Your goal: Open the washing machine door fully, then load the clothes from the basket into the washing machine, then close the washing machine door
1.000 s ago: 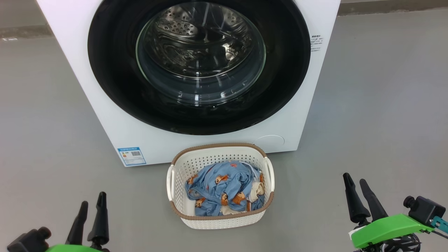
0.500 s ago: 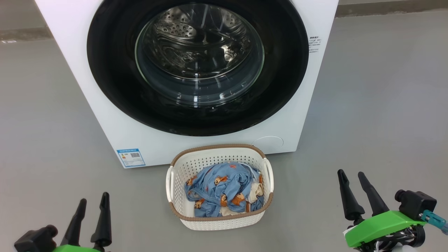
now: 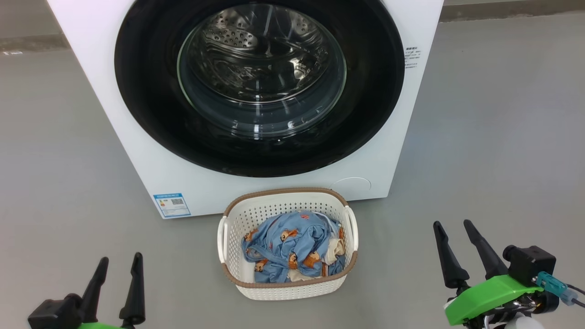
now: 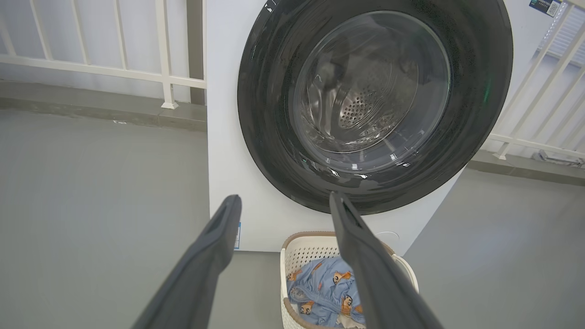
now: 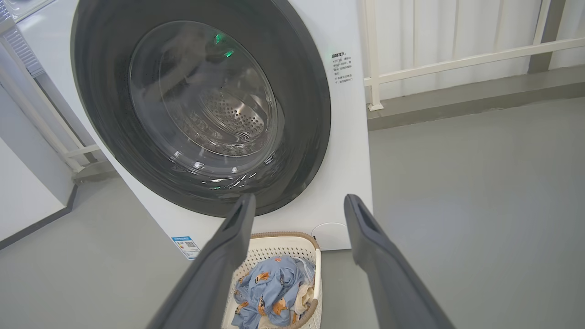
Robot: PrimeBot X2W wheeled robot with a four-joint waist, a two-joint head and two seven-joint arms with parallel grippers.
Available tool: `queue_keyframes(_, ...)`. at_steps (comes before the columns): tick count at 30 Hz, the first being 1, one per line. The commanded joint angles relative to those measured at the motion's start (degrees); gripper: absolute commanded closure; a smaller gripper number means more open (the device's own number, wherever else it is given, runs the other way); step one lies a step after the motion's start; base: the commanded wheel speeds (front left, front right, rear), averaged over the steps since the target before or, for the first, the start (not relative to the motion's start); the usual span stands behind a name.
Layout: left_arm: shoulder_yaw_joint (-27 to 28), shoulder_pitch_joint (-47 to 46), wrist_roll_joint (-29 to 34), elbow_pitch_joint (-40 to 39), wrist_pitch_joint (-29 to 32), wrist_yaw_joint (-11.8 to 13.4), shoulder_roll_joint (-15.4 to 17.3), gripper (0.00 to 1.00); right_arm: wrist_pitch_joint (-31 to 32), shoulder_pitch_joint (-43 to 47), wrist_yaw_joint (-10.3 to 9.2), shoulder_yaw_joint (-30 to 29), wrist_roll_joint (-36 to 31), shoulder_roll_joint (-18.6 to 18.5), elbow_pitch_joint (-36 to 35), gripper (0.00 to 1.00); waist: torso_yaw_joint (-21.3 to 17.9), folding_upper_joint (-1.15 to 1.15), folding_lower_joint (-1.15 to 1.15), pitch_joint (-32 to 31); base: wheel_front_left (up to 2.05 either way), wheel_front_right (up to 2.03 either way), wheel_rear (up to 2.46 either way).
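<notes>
The white washing machine (image 3: pixel 137 151) stands ahead with its round black-rimmed door (image 3: pixel 146 114) shut flat against the front; the steel drum shows through the glass. On the floor just in front sits the cream basket (image 3: pixel 237 214) holding the light-blue bear-print clothes (image 3: pixel 292 244). My left gripper (image 3: pixel 119 265) is open at the lower left, well left of the basket, with nothing between its fingers. Open and empty too, my right gripper (image 3: pixel 451 228) sits at the lower right. The door (image 4: pixel 269 137) and basket (image 4: pixel 306 246) lie beyond the left gripper (image 4: pixel 285 201); the right gripper (image 5: pixel 297 201) also faces the door (image 5: pixel 315 114).
Grey floor (image 3: pixel 493 151) spreads on both sides of the machine. A blue energy label (image 3: pixel 172 204) sits at the machine's lower left corner. White railings (image 4: pixel 91 68) run behind the machine on a low grey kerb.
My right gripper has drifted left and slightly up in the head view. My left gripper has stayed at about the same height. The door, basket and clothes have not moved.
</notes>
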Motion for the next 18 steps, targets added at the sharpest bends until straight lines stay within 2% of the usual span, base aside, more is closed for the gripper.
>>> queue_keyframes(1, 1.6, -0.9, 2.0, -1.2, -1.0, -0.1, 1.5, 0.0, -1.2, -3.2, -0.05, 1.4, -2.3, -0.6, -1.5, 0.0, 0.1, 0.0, 0.0, 0.0, 0.0, 0.0, 0.0)
queue_keyframes(18, 4.5, -0.6, 12.9, -0.8, -3.8, 0.8, 0.1, 0.0, -3.8, -4.0, -0.06, -0.2, -12.7, 0.0, 0.1, 0.0, 0.3, 0.0, 0.0, 0.0, 0.0, 0.0, 0.0)
